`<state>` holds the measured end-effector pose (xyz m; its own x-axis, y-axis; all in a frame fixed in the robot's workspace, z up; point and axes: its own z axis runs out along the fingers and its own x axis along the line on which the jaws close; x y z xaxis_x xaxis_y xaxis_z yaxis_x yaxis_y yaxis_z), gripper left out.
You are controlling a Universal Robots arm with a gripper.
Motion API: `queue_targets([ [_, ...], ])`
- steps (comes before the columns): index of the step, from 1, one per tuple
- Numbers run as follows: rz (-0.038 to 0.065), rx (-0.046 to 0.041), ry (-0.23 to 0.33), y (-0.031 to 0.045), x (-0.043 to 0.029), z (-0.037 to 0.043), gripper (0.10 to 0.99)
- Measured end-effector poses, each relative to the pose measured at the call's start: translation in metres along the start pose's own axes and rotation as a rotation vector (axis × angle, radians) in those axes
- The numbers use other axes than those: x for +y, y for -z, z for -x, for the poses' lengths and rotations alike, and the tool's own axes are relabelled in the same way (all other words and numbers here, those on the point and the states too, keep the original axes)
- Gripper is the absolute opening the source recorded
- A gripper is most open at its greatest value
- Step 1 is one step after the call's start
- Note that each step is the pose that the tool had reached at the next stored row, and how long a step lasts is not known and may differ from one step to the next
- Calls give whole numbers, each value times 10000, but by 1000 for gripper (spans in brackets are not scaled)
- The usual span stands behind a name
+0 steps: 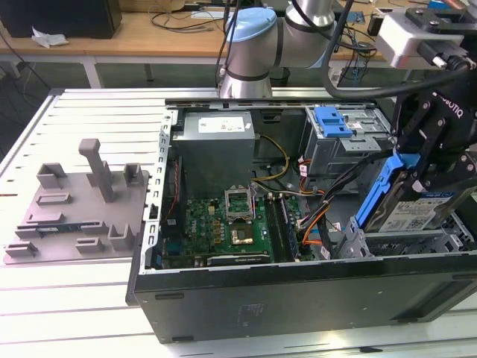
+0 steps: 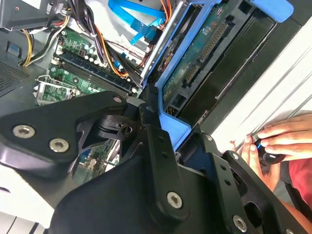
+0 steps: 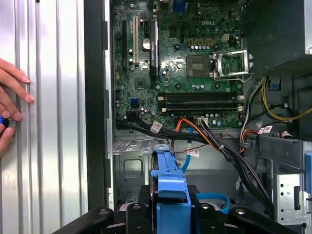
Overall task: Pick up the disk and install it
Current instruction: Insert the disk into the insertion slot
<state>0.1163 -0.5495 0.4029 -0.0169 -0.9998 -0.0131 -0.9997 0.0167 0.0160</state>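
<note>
Slatted metal table (image 1: pixel 74 298) w/ an open PC case (image 1: pixel 298 302) on it. Gripper (image 1: pixel 419 168) is clamped on the disk (image 1: pixel 410 212), tilted just above the drive bay (image 1: pixel 359 242). Imo that tilt could jam it, or it snags the cables (image 1: pixel 320 216).

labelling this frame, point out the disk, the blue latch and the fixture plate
disk (image 1: pixel 416 212): exterior view, on its blue-and-white label
blue latch (image 1: pixel 333 121): exterior view, its top face
fixture plate (image 1: pixel 80 210): exterior view, flat base between posts
</note>
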Motion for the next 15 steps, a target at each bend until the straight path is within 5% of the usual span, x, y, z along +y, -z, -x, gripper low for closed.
queue_targets([
  [15,0,1,-1,-152,-2,-2,369],
])
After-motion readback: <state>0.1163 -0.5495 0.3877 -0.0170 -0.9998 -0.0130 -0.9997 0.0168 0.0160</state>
